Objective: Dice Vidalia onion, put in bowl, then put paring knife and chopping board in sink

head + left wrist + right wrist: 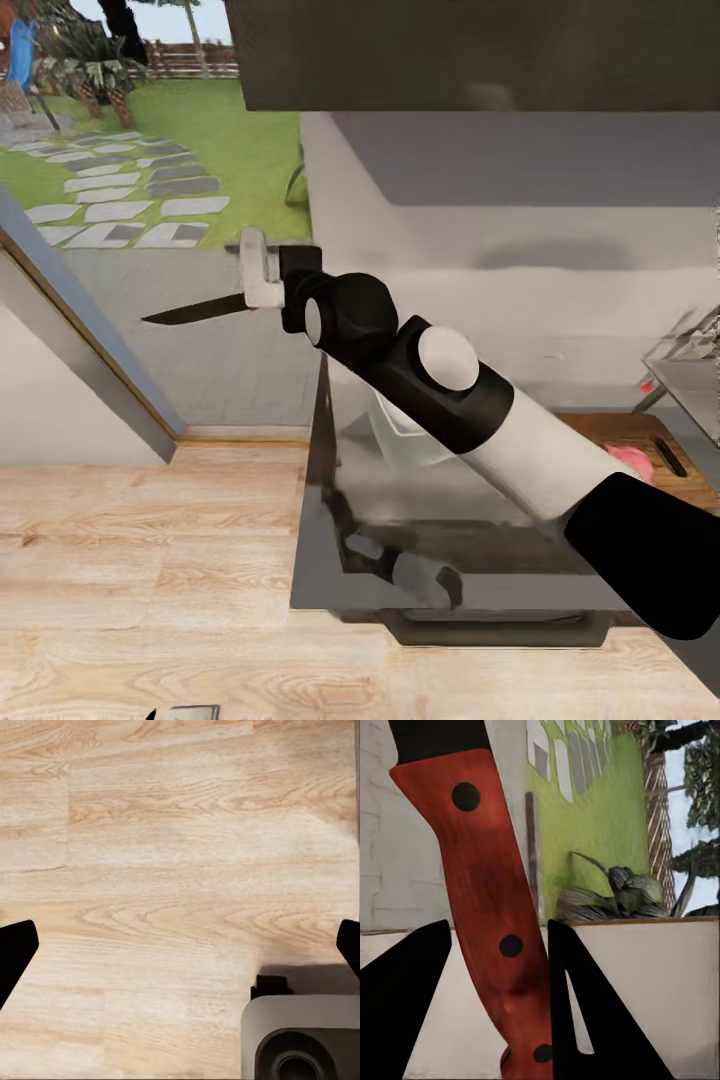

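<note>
Red-handled paring knife [495, 907] clamped between right fingers [405, 1012]; left fingers [16, 952] wide, tips cropped.

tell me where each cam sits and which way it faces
Head: high on the robot, looking forward and down at the countertop, board and onion; the right arm crosses it, holding the knife.
Left wrist: on the left arm, facing the wood floor; dark fingertips at the edges.
Right wrist: by the right gripper, facing the knife's red handle.
Shared: head and right wrist both show the knife.
</note>
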